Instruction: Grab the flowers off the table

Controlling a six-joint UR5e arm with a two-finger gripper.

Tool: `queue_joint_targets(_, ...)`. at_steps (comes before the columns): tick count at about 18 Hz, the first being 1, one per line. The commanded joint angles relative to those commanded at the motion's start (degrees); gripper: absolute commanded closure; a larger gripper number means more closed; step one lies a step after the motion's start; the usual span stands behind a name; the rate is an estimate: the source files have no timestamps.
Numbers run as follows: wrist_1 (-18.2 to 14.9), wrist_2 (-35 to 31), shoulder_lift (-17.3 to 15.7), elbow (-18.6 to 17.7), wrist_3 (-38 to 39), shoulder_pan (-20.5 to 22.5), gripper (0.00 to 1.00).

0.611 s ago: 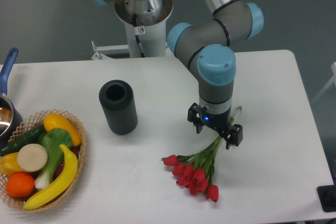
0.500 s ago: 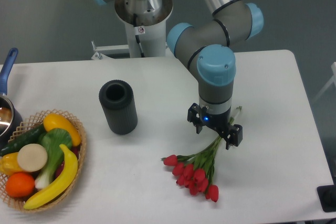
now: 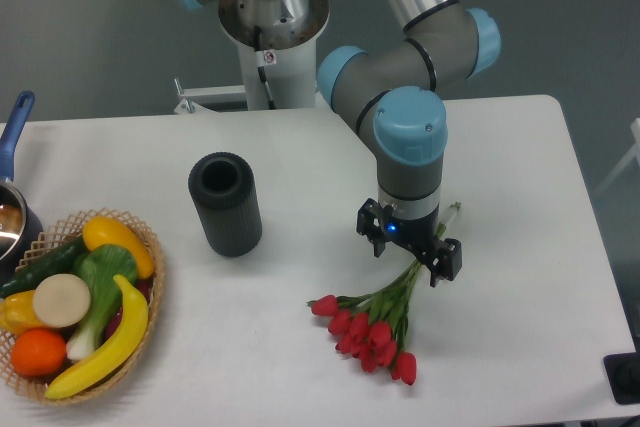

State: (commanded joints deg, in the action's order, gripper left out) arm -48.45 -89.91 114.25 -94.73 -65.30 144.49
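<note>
Nearest the camera, the small bunch of red tulip buds on thin green stems (image 3: pixel 375 322) lies flat on the plain white matte tabletop (image 3: pixel 520 247), its buds fanned toward the front edge and its stems running back and to the right. To the left, at the table's front corner, a wicker basket of colourful fake fruit and vegetables (image 3: pixel 75 312) sits well apart from the bunch.

Just behind the buds, the black two-finger gripper (image 3: pixel 411 247) hangs over the stems, its fingers spread on either side of them and pinching nothing. How high it sits above the stems cannot be told from this view.

Farther back stands a ribbed black open-topped cylinder (image 3: pixel 225 204), and beyond it the arm's white base.

The risk, as I judge it: the stems are thin and loosely splayed, so a closing grip may catch only a few and leave the rest lying. Gripping this far from the heavy buds, the bunch could also droop or slide out on the lift.
</note>
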Motion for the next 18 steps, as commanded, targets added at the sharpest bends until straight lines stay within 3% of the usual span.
queue_joint_targets(2,4.5,-0.2,0.2,-2.5,0.2,-0.1,0.00)
queue_joint_targets(3,5.2,0.0,0.4,-2.9,0.1,-0.1,0.00)
queue_joint_targets(10,5.4,-0.3,5.2,-2.0,0.1,-1.6,0.00)
queue_joint_targets(18,5.6,-1.3,6.9,-1.5,0.2,-2.5,0.00)
